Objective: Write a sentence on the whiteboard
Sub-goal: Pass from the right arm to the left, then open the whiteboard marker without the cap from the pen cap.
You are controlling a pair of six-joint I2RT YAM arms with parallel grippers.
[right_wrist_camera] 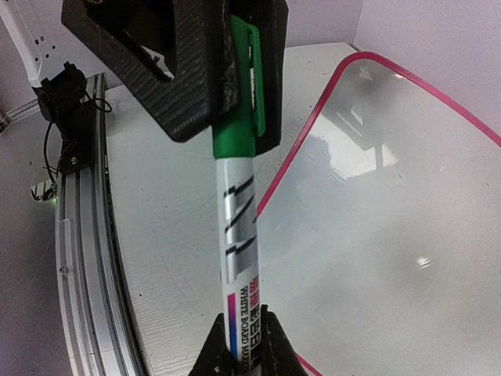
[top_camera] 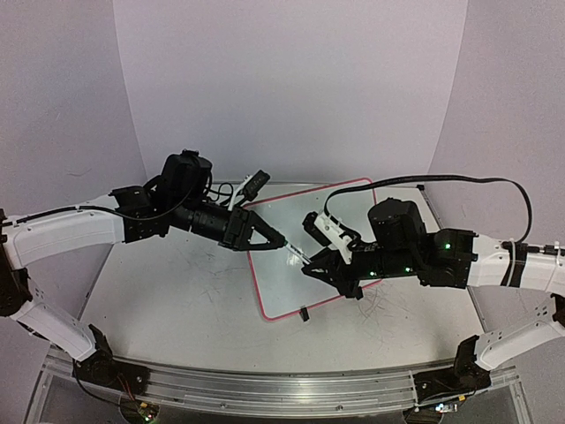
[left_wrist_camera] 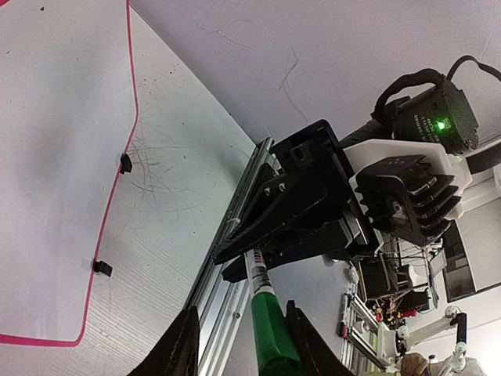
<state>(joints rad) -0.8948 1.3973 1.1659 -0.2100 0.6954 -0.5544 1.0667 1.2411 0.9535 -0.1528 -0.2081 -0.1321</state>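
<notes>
The whiteboard (top_camera: 291,287) lies flat on the table with its pink frame, and its white face (right_wrist_camera: 391,196) is blank; no sentence is in view. A whiteboard marker (top_camera: 296,254) hangs at a slant above the board's left part. My right gripper (top_camera: 309,269) is shut on the marker's white barrel (right_wrist_camera: 239,227). The green cap (left_wrist_camera: 274,329) sits between the fingers of my left gripper (left_wrist_camera: 241,313), which stands open. One left finger touches the cap and the other (left_wrist_camera: 184,345) stands clear of it. From the right wrist, the left gripper (right_wrist_camera: 196,63) surrounds the cap.
An aluminium rail (top_camera: 265,389) runs along the table's near edge. The board's small black feet (left_wrist_camera: 125,163) stick out at its near side. A black cable (top_camera: 459,181) loops over the right arm. The scratched table top (top_camera: 177,300) lies left of the board.
</notes>
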